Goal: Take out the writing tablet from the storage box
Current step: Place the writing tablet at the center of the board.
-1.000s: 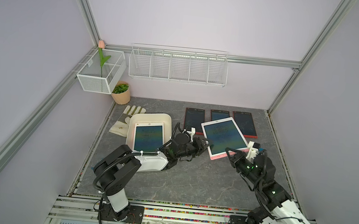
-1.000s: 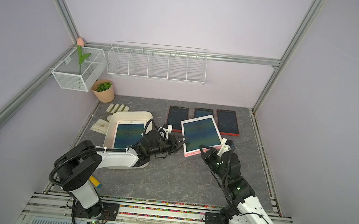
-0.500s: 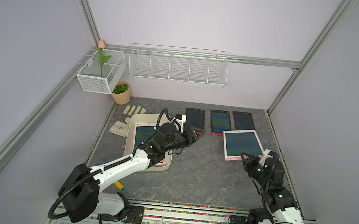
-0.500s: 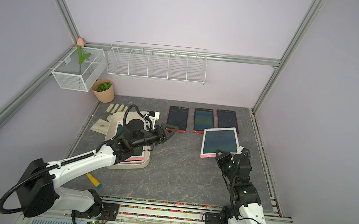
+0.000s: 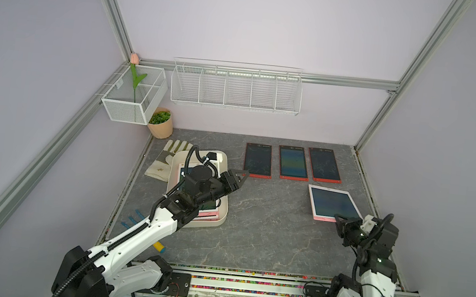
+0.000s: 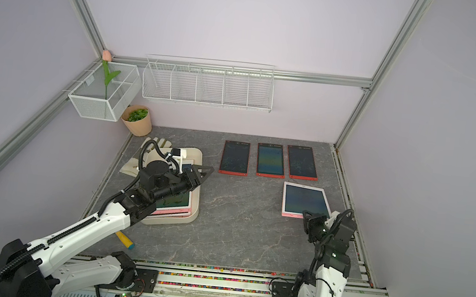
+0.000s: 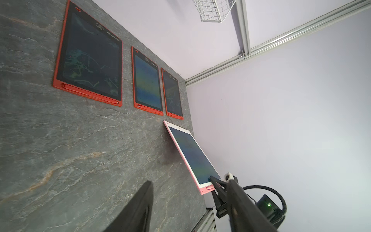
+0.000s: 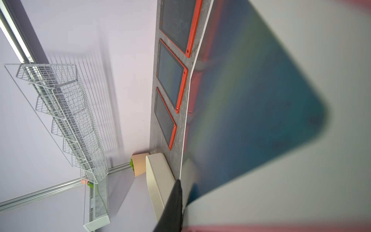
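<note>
Writing tablet (image 5: 332,204), pink-edged, is at about 3 o'clock of the grey table (image 5: 266,234), outside the storage box (image 5: 222,217) at 9 o'clock. Right gripper (image 5: 339,221) is clamped on its near corner. Left gripper (image 5: 239,180) hangs above the box's rim, jaws parted and empty.

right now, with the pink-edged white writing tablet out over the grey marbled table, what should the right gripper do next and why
Probably lower the tablet to the table, then open the right gripper. It is shut on the near corner of the pink-edged white writing tablet, which is still held up, tilted, above the grey marbled table, well clear of the cream plastic storage box.
</note>
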You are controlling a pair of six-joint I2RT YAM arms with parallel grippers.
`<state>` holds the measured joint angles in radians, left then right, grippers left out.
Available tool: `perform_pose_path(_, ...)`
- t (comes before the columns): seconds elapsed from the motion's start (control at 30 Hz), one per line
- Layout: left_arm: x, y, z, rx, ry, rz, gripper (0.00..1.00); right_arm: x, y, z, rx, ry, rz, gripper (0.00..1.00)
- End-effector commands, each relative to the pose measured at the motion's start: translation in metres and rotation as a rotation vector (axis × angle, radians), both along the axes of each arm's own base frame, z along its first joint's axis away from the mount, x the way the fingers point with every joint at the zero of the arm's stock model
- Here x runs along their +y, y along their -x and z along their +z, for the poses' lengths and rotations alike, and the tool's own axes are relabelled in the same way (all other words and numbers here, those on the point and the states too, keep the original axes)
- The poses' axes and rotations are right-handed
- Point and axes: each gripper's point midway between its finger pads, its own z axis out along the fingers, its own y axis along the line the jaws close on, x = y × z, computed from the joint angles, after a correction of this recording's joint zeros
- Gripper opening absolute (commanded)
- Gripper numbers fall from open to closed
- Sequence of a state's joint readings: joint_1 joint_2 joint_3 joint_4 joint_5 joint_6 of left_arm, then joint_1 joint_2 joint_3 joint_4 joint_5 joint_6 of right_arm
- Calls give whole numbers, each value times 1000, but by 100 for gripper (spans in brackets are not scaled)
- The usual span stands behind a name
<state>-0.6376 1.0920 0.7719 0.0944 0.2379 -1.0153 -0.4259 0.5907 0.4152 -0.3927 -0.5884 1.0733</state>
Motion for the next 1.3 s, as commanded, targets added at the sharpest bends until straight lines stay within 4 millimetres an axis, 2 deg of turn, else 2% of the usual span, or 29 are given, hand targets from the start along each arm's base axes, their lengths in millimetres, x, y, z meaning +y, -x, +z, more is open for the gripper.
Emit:
perform_pose_path(0.0,2,-1,-13,10,-21,-10,59,17,10,14,-28,-69,119,6)
perform_pose_path(0.1,1,-2,-14,11,-9,-12,59,14,11,22,-22,-70,140,6)
perform_pose_path(0.43,0,-3,-15,12,-6,-14,59,6,16,19,24,-50,151,10)
perform_pose_path(0.8,-2,0,-21,23,-5,-32,59,3,31,0,71,4,105,6)
perform_pose_path(0.97,1,2,-21,18,-16,-30,59,0,32,-13,107,-8,101,6)
perform_pose_path(1.27,0,2,-23,19,-13,-37,59,-8,27,-20,137,-32,117,6)
